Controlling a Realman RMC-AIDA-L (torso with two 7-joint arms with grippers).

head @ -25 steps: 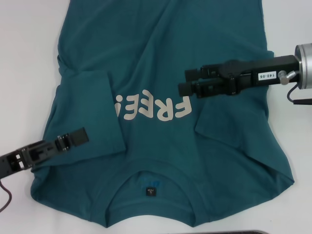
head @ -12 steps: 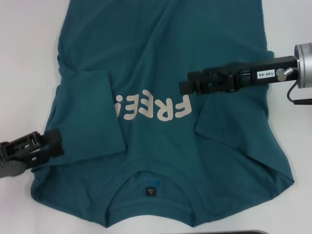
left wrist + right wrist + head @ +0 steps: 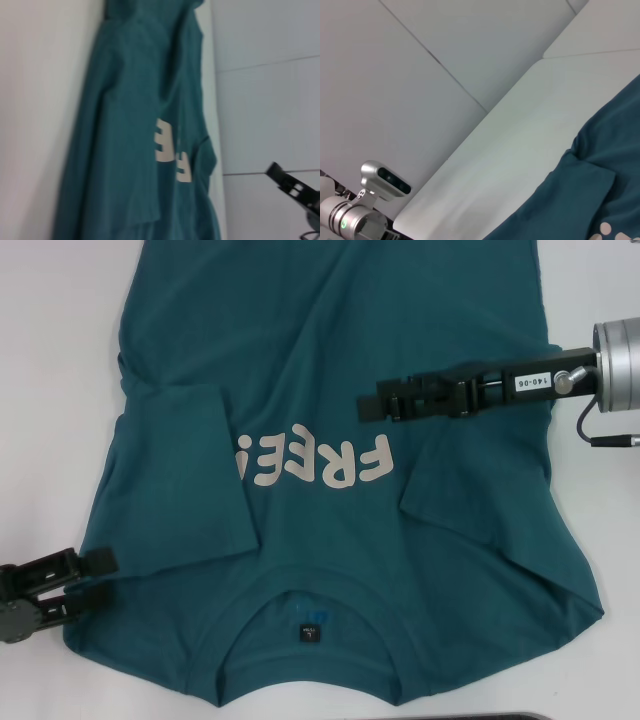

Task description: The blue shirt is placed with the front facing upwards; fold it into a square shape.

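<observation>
Now the blue shirt (image 3: pixel 330 440) lies flat on the white desk (image 3: pixel 50 390), filling the middle of the head view, collar toward the lower edge and the "FREE" lettering (image 3: pixel 315 462) reading upside down at centre. Both sleeves are already folded inward onto the body, the one at the left of the frame covering the last letter, which narrows the shirt toward a rectangle, probably as groundwork for the square.

The left gripper (image 3: pixel 100 578) sits at the lower left of the frame, just beside the shoulder edge of the shirt, its fingers (image 3: pixel 95 561) apart and holding nothing. The right gripper (image 3: pixel 368 405) hangs over the chest above the lettering, at centre right; its fingers are apart and empty, though I cannot tell whether they touch the cloth.

Compared with a second ago, the left gripper has pulled back from over the folded sleeve toward the lower left corner, now nearly off the cloth. The right gripper has rolled about its axis and eased slightly up and left in the frame. The shirt itself has not shifted, so both arms seem to be resetting between folds.
</observation>
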